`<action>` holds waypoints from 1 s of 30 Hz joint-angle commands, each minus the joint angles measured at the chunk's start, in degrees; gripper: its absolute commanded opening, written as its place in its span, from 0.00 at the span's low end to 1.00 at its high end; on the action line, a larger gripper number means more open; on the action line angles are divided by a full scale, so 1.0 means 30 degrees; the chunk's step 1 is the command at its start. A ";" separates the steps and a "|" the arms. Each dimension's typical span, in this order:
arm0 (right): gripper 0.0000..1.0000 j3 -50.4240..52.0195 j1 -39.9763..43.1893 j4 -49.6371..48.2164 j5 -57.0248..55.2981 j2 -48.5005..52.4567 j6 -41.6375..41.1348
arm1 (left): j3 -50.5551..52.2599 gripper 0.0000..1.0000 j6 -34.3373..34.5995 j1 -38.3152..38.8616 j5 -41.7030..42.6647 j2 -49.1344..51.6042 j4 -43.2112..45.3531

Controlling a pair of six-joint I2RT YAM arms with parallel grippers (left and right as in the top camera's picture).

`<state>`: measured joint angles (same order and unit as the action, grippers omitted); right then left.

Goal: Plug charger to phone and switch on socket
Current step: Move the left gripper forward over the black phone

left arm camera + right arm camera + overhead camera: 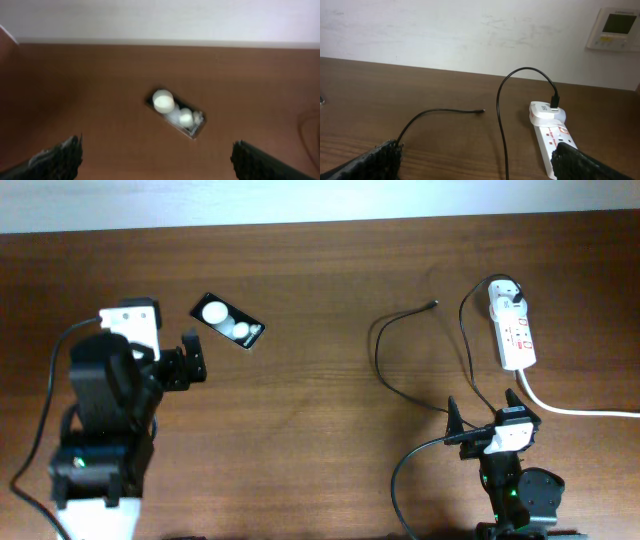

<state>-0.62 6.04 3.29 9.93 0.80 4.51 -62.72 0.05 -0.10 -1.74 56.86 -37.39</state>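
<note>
Black rubbery fingertips (382,157) sit in the bottom corners of each wrist view, well apart with nothing between them. The right gripper (483,410) and the left gripper (195,356) are both spread and empty, I judge poised for a first reach.

From the right gripper, the charger (405,312) loops across the table (320,410). Its free connector tip lies at eleven o'clock. Its plug end is already seated in the far head of the socket (516,332), at one o'clock, so only the tip needs carrying over.

The phone (228,323) lies flat at one o'clock of the left gripper, near it and well apart from the tip.

Whether the socket's red switches are on cannot be read. The phone's port is lost in blur. The thick white cord (585,411) runs off the right edge.
</note>
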 commanded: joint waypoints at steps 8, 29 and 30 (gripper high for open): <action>0.99 0.0102 0.0153 0.0117 -0.0168 -0.0146 -0.0087 | -0.2718 0.99 0.0124 -0.0058 0.5129 0.1836 -0.4160; 0.99 0.0102 0.0153 0.0051 -0.0168 -0.0189 -0.0087 | -0.3446 0.99 0.7417 -0.0058 0.4605 0.6084 -0.3483; 0.99 0.0102 0.0153 0.0051 -0.0168 -0.0189 -0.0087 | -0.3796 0.99 0.7570 -0.0029 0.4386 0.6688 -0.3534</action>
<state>-0.62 6.02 3.25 9.93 0.80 4.49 -70.72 17.67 -0.10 13.06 72.47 -48.12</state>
